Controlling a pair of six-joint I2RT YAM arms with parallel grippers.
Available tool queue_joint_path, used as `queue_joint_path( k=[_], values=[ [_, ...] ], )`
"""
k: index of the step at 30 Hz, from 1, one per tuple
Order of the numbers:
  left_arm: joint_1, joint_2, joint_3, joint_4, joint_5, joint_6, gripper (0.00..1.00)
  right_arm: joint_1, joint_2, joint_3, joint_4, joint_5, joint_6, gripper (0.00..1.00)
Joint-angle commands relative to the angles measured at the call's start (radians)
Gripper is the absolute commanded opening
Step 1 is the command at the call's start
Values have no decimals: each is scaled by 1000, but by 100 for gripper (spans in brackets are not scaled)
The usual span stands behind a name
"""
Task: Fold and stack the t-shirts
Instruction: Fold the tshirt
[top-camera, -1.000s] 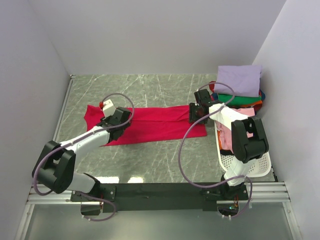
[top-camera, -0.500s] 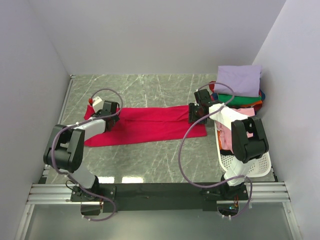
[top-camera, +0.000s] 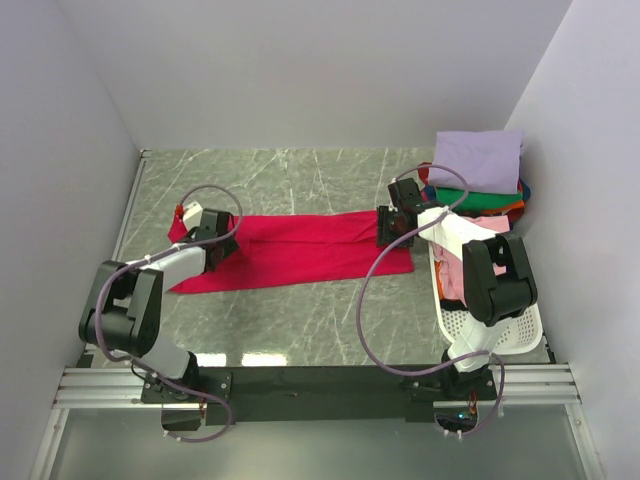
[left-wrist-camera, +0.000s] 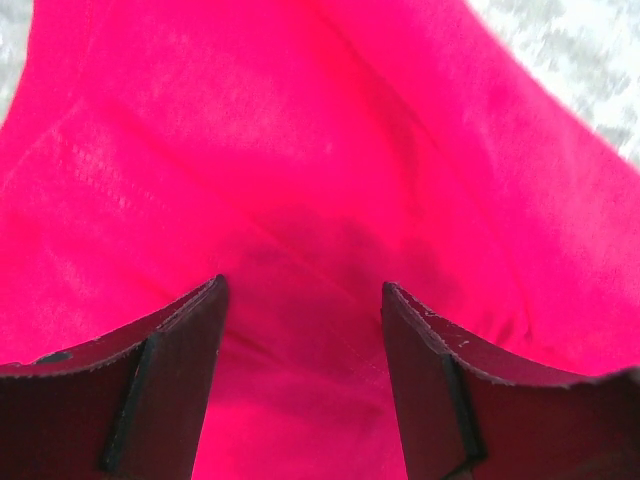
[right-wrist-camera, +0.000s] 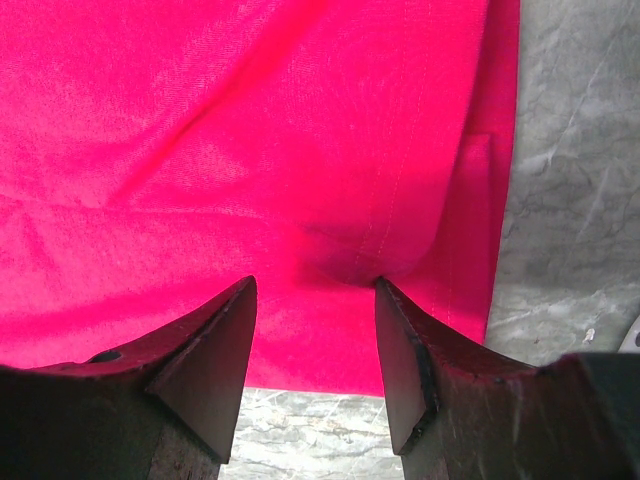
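Note:
The crimson-red t-shirt (top-camera: 300, 245) lies on the table as a long flat strip running left to right. My left gripper (top-camera: 214, 243) is low over its left end. In the left wrist view the fingers stand open (left-wrist-camera: 300, 285), with only red cloth (left-wrist-camera: 300, 140) beneath the gap. At the shirt's right end is my right gripper (top-camera: 388, 228), also open (right-wrist-camera: 315, 280). Its fingertips (right-wrist-camera: 385, 295) press a small dimple into the cloth (right-wrist-camera: 250, 130) near a stitched hem. Neither gripper holds anything. Folded lavender (top-camera: 478, 160) and green (top-camera: 482, 197) t-shirts are stacked at the back right.
A white perforated basket (top-camera: 500, 325) with pink cloth (top-camera: 455, 272) in it stands by the right wall, beneath the right arm. Orange and blue cloth edges show under the green shirt. White walls close in the grey marble table (top-camera: 300, 180).
My left arm has shifted slightly left and down, its gripper still near the shirt's left end. The shirt's left edge now lies flatter. The right arm has not moved.

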Motion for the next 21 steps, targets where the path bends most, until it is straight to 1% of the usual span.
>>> queue_joint_path(
  k=[1, 8, 15, 21],
  values=[
    [0, -57, -34, -26, 53, -24, 68, 6, -21, 15, 25, -4, -14, 58],
    [1, -127, -88, -69, 52, -40, 68, 9, -24, 12, 26, -6, -13, 58],
    [1, -219, -125, -110, 83, -69, 67, 11, -26, 13, 23, -1, -13, 58],
    [-19, -363, -146, -151, 107, -112, 66, 9, -21, 20, 19, 2, -16, 58]
  ],
)
